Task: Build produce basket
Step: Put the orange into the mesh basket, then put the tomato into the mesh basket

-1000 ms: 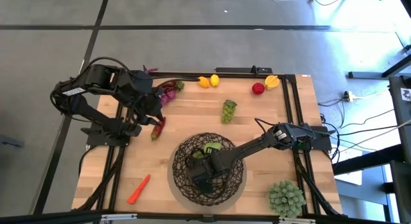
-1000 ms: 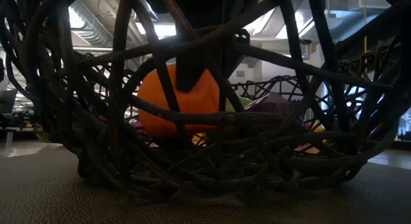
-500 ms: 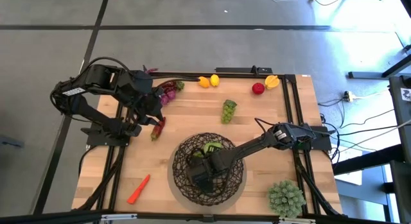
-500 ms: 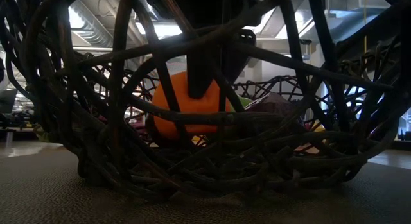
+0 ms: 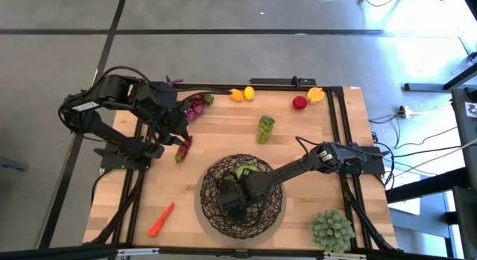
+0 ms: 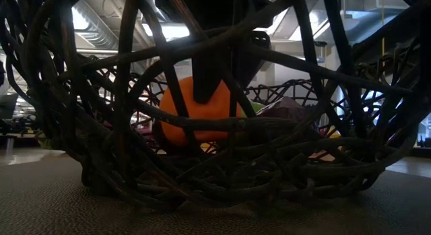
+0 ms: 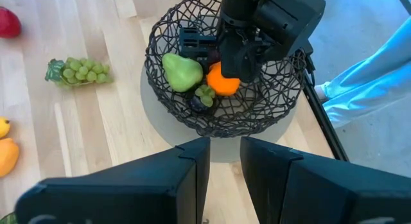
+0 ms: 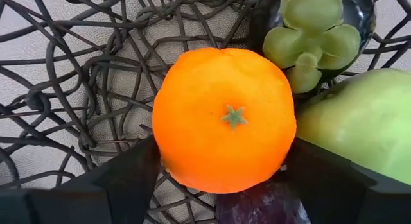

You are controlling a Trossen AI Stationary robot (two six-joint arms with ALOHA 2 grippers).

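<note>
The dark woven-wire basket [image 5: 211, 215] stands at the table's near middle. My right gripper [image 5: 233, 203] reaches down into it and is opening around an orange [image 8: 225, 115], which also shows in the left wrist view [image 7: 226, 84]. A green pear [image 7: 181, 70] and a dark purple fruit with a green cap lie in the basket beside the orange. My left gripper [image 7: 225, 153] waits at the table's left, a narrow gap between its fingers, high above the table. My right gripper is letting go of the orange, one finger [image 8: 125, 182] on each side. The fingers come from above, pointing down into the basket. The orange sits stem end up, and in the low view its underside [image 6: 195, 137] is down at the basket's floor.
On the table lie purple grapes [image 5: 195, 107], lemons [image 5: 242, 94], a red apple [image 5: 299, 103], a green grape bunch [image 5: 265, 128] and a carrot [image 5: 160, 219]. A pale green spiky plant [image 5: 332, 230] stands at the near right corner.
My right gripper has opened a little around the orange inside the basket. Both have kept still in the last half second.
</note>
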